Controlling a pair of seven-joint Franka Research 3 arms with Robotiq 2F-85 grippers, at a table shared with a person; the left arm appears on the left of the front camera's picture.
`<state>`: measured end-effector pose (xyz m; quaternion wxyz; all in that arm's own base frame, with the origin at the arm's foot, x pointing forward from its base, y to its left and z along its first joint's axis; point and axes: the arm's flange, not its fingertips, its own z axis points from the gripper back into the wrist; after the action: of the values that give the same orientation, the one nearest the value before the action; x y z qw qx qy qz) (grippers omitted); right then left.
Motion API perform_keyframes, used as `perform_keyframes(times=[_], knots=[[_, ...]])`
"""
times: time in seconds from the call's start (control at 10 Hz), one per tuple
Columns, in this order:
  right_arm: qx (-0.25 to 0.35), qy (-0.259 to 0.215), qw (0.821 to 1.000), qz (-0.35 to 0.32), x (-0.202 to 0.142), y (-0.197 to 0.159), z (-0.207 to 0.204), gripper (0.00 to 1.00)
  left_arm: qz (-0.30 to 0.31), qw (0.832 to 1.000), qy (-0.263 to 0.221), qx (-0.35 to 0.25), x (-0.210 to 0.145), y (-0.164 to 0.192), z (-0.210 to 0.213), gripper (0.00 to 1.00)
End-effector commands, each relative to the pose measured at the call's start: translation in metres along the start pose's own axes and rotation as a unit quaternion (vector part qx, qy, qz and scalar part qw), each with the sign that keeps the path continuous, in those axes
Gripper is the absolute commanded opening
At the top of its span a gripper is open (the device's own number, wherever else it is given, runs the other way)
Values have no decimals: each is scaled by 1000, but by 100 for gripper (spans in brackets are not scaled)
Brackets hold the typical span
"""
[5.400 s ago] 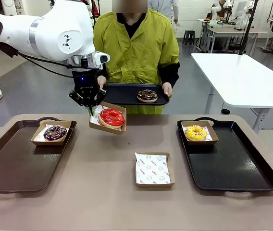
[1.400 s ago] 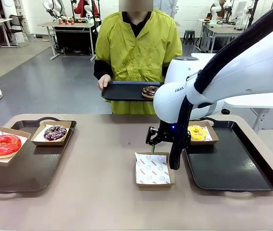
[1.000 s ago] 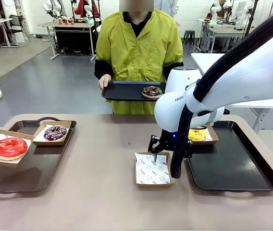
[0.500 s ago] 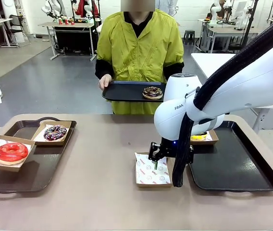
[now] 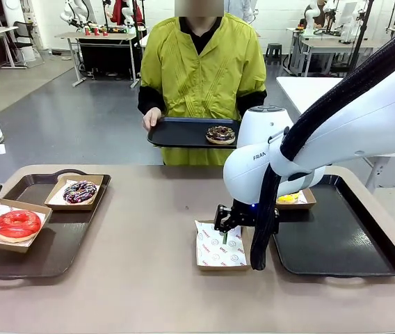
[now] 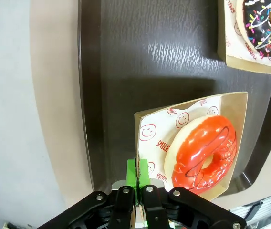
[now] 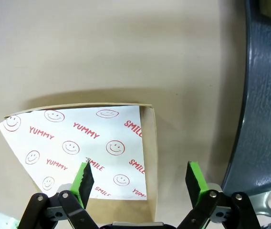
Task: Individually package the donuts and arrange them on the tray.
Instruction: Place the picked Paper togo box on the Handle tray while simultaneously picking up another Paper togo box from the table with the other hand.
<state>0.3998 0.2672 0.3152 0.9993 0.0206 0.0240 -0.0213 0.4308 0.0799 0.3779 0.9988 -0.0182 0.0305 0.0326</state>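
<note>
Left end effector (image 6: pixel 137 179), pinching the red donut's (image 5: pixel 17 224) box (image 6: pixel 231 143) at far left, sets it on the left tray (image 5: pixel 41 247) beside the boxed drizzle donut (image 5: pixel 80 191). Right end effector (image 7: pixel 139 177), spread, straddles the empty box (image 5: pixel 221 245) at center. Sprinkle donut (image 5: pixel 220 133) remains unpackaged; yellow donut (image 5: pixel 288 197) sits boxed at right.

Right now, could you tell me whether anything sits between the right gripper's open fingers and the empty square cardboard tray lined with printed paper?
Nothing visible does. The right gripper hangs open directly over the empty cardboard tray, one finger above its smiley-printed paper, the other past its side wall, with only clear air between.
</note>
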Motion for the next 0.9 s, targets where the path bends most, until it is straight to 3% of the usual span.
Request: perform_keyframes(times=[0.0, 0.4, 0.5, 0.6, 0.7, 0.8], knots=[[0, -18, 1000, 18, -1, -3, -5, 100, -6, 999, -32, 27, -1, -5, -9, 1], [-2, -16, 1000, 23, 1, 1, -5, 100, -11, 998, -50, 25, 0, -6, -15, 1], [-3, -14, 1000, 27, 1, 1, -5, 56, -15, 998, -49, 22, 0, -5, -15, 14], [-5, -12, 1000, 27, 1, 1, -5, 41, -17, 999, -46, 18, 0, -5, -15, 59], [-3, -12, 1000, 22, 1, 2, -5, 0, -16, 999, -43, 16, 0, -5, -15, 73], [-2, -11, 1000, 19, 2, 3, -4, 0, -17, 999, -41, 13, -1, -5, -14, 100]])
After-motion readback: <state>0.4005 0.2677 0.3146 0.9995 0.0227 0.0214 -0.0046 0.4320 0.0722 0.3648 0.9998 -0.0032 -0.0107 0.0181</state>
